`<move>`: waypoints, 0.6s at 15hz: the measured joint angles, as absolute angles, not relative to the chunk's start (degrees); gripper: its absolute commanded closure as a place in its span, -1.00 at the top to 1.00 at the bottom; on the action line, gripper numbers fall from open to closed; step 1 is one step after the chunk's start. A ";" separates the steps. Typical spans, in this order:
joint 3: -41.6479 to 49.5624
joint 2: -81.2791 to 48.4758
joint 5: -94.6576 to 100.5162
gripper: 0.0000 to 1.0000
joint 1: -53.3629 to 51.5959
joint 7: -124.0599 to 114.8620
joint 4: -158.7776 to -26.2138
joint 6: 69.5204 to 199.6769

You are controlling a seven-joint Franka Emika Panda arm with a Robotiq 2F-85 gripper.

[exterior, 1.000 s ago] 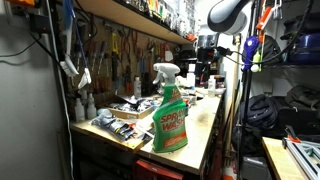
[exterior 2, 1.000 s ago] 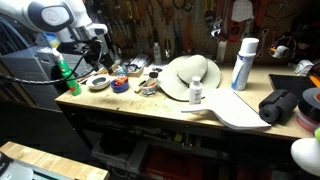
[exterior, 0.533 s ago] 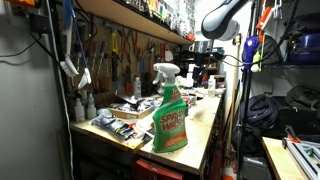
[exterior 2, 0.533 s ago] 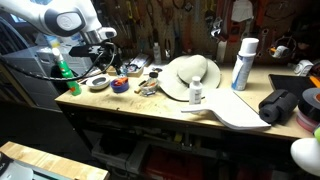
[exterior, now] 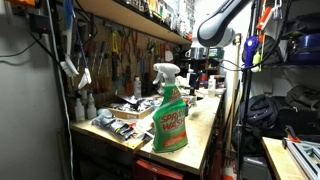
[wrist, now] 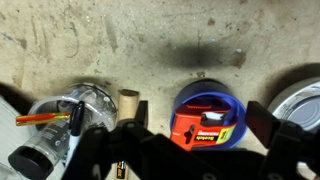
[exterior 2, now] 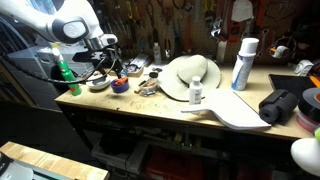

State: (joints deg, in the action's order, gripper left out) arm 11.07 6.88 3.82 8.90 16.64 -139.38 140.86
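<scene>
The end effector [wrist: 185, 152] hangs wide open above the surface [wrist: 150, 40], gripping nothing. A blue tub [wrist: 207, 112] sits beneath it between the fingers, and a clear jar [wrist: 80, 105] stands just outside one finger.

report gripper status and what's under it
gripper open, empty, above bench. blue round case right below. clear jar and metal tin flank it close.

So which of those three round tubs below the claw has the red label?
The blue tub in the middle of the wrist view. The clear tub left of it holds an orange-handled tool; the silvery tin at the right edge shows none.
</scene>
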 measured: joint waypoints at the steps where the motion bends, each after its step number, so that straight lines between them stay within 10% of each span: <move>1: 10.65 6.09 3.86 0.71 8.88 15.72 -139.32 140.97; 9: 8.76 -0.45 8.18 0.62 8.74 4.65 -137.46 146.76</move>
State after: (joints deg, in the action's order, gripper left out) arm 8.76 -0.45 8.18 8.74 4.65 -137.46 146.76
